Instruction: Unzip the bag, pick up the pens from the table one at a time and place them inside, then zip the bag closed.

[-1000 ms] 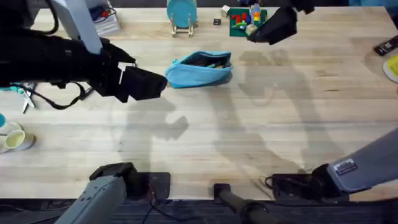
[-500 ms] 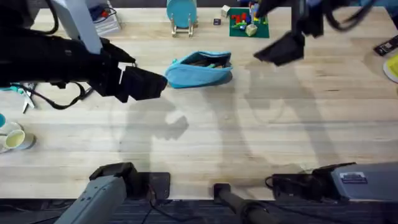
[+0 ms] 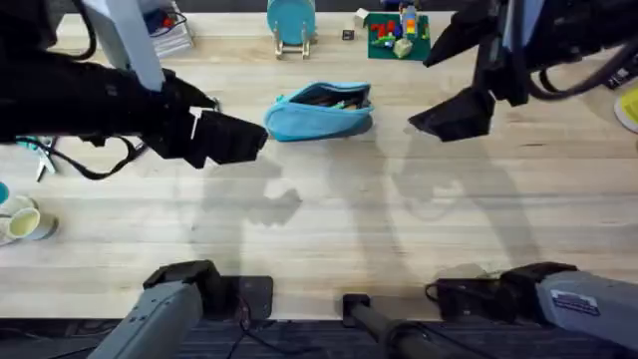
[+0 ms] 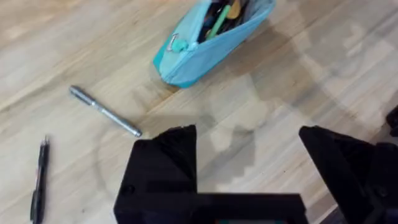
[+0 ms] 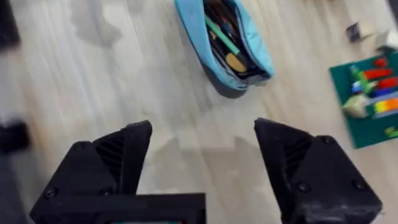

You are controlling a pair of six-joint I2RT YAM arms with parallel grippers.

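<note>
Nearest my left gripper (image 4: 249, 180), jaws spread wide and holding nothing, lies bare table (image 4: 298, 81). Just beyond lies the silver pen (image 4: 104, 111), flat on the wood, angled, and off to its side the black pen (image 4: 40, 180), well apart from it. Both look light, stiff and smooth. My judgement: they can roll or skid under a finger, so I should close across the barrel near mid-length, jaws square to the pen's axis, pads low to the wood.

Farther on sits the bag (image 4: 211, 37), a soft blue pouch. Its zipper stands open along the top, the pull tab (image 4: 177, 43) hanging at the near end, and coloured items show inside. Cloth that slack probably sags and slides if pushed, so one gripper should pin an end while the other drops a pen through the slot.

My right gripper (image 5: 199, 168) hangs above the table beside the bag's other side, jaws also spread and empty. From overhead, the bag (image 3: 321, 110) rests between my two arms, toward the table's far edge.

Unzipping looks done; both pens remain out.
</note>
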